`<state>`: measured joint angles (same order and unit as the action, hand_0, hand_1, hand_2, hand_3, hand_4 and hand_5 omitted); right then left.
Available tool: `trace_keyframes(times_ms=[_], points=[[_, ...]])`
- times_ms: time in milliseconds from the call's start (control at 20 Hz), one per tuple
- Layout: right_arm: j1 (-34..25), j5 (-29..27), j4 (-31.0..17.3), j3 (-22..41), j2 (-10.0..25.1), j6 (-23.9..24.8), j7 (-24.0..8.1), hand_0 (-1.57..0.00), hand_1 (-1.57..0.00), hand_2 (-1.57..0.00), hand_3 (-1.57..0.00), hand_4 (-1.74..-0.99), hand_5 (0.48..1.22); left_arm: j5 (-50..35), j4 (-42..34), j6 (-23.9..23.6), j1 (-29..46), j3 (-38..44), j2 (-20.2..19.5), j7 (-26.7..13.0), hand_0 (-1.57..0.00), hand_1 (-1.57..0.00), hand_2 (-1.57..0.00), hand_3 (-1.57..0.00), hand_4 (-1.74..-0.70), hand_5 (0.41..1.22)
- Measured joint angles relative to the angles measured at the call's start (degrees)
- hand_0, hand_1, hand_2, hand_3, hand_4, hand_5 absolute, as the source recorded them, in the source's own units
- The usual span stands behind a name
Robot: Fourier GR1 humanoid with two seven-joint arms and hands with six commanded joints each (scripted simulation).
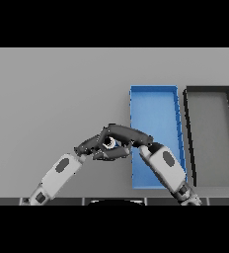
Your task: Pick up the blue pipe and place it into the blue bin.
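Low on the grey bench (47,99): left hand (89,145) with fingers relaxed, right hand (124,136) curled round the small blue pipe (110,143), just left of the blue bin (174,123). Mid-grasp, seemingly; next, lift and carry right over the bin's near wall. Further right, black bin (188,133).

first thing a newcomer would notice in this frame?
Both hands meeting at centre: the left hand and right hand close together around a small blue pipe, barely visible between the dark fingers. Just right of them lies the blue bin, its lower part crossed by the right arm, with a black bin beside it at far right.
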<state>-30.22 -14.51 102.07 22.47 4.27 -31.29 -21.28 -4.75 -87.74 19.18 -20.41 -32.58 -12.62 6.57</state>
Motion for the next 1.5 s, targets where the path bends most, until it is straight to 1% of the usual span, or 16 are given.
trace_keyframes(times_ms=[100,150,200,300,350,450,500,600,700,900,1000,1150,1250,1300,1400,1500], points=[[-0.1,-0.9,0.1,-0.8,-0.4,-0.4,-0.5,-1.57,-1.57,-1.57,-1.57,-1.484,1.215,1.6,-0.4,-1.0,0.1,0.1,0.0,0.0,-0.2,-0.17,-0.17,-0.07,-0.91,0.901],[0.9,-0.5,0.5,-0.4,-0.6,-0.6,1.0,-1.57,-1.57,-1.57,-1.57,-1.484,1.216,2.1,-0.1,-1.4,0.2,0.5,-0.3,-1.0,-0.16,-0.13,-0.14,-0.05,-0.88,0.842],[1.2,-0.3,0.8,-0.2,-1.0,-0.5,0.8,-1.57,-1.57,-1.57,-1.57,-1.484,1.217,2.6,0.6,-2.3,-0.1,0.3,0.3,-2.6,-0.13,-0.11,-0.11,-0.04,-0.85,0.794],[0.9,0.2,0.9,-0.7,-1.0,-0.4,0.6,-1.57,-1.57,-1.57,-1.57,-1.485,1.219,2.6,0.8,-2.8,0.2,0.4,0.3,-2.2,-0.08,-0.07,-0.07,-0.03,-0.83,0.719],[0.1,1.1,0.4,-0.8,-1.7,0.1,0.3,-1.57,-1.57,-1.57,-1.57,-1.485,1.219,2.6,1.0,-3.0,-0.8,0.7,0.4,-3.4,-0.07,-0.05,-0.06,-0.02,-0.83,0.689],[0.7,1.1,0.8,-1.1,-1.4,-0.5,0.4,-1.57,-1.57,-1.57,-1.57,-1.487,1.22,2.0,1.0,-3.0,0.1,0.4,0.8,-2.8,-0.04,-0.03,-0.04,-0.01,-0.84,0.636],[0.0,0.9,0.6,-1.6,-1.7,-0.3,-0.3,-1.57,-1.57,-1.57,-1.57,-1.488,1.22,1.3,0.6,-3.6,0.6,0.7,1.0,-2.9,-0.03,-0.03,-0.03,-0.01,-0.85,0.623],[0.9,1.7,0.5,-1.1,-2.6,-0.1,1.4,-1.57,-1.57,-1.57,-1.57,-1.491,1.22,0.3,0.8,-4.0,1.1,1.3,0.6,-8.1,-0.02,-0.02,-0.02,-0.01,-0.87,0.612],[0.3,-1.5,0.6,-2.6,-2.8,0.4,0.1,-1.57,-1.57,-1.57,-1.57,-1.492,1.221,-0.2,0.0,-3.9,1.9,1.3,-0.1,-8.9,-0.01,-0.01,-0.01,0.0,-0.88,0.593],[-1.9,-17.3,1.1,-5.5,-3.9,4.7,-7.7,-1.57,-1.57,-1.57,-1.57,-1.494,1.221,0.6,0.1,-3.7,2.3,0.6,-0.1,-8.8,0.0,0.0,0.0,0.0,-0.87,0.535],[-5.3,-21.8,1.3,-7.0,-3.6,8.3,-10.7,-1.57,-1.57,-1.57,-1.57,-1.493,1.221,0.5,-0.2,-3.8,2.2,0.6,-0.1,-9.4,0.0,0.0,0.0,0.0,-0.87,0.523],[-11.6,-25.1,1.6,-9.5,-1.6,12.8,-12.7,-1.57,-1.57,-1.57,-1.57,-1.493,1.221,0.0,-1.0,-3.4,2.9,0.5,-0.6,-9.8,0.0,0.0,0.0,0.0,-0.86,0.503],[-16.0,-27.1,1.2,-11.5,0.6,13.7,-12.4,-1.57,-1.57,-1.57,-1.57,-1.494,1.221,0.4,-1.2,-3.5,3.4,0.1,-0.7,-10.2,0.0,0.0,0.0,0.0,-0.86,0.493],[-19.9,-26.7,0.0,-12.9,1.9,13.8,-11.3,-1.57,-1.57,-1.57,-1.57,-1.495,1.221,0.7,-1.0,-3.6,3.5,0.1,-0.8,-9.8,0.0,0.0,0.0,0.0,-0.87,0.486],[-24.5,-27.5,-2.9,-15.6,4.3,14.0,-9.4,-1.57,-1.57,-1.57,-1.57,-1.496,1.221,0.3,-0.8,-3.3,2.7,0.3,-0.6,-9.6,0.0,0.0,0.0,0.0,-0.87,0.484],[-27.9,-25.8,-7.0,-18.3,5.8,16.6,-7.7,-1.57,-1.57,-1.57,-1.57,-1.497,1.221,0.0,-0.7,-3.4,2.7,0.7,-0.7,-9.5,0.0,0.0,0.0,0.0,-0.86,0.484]])
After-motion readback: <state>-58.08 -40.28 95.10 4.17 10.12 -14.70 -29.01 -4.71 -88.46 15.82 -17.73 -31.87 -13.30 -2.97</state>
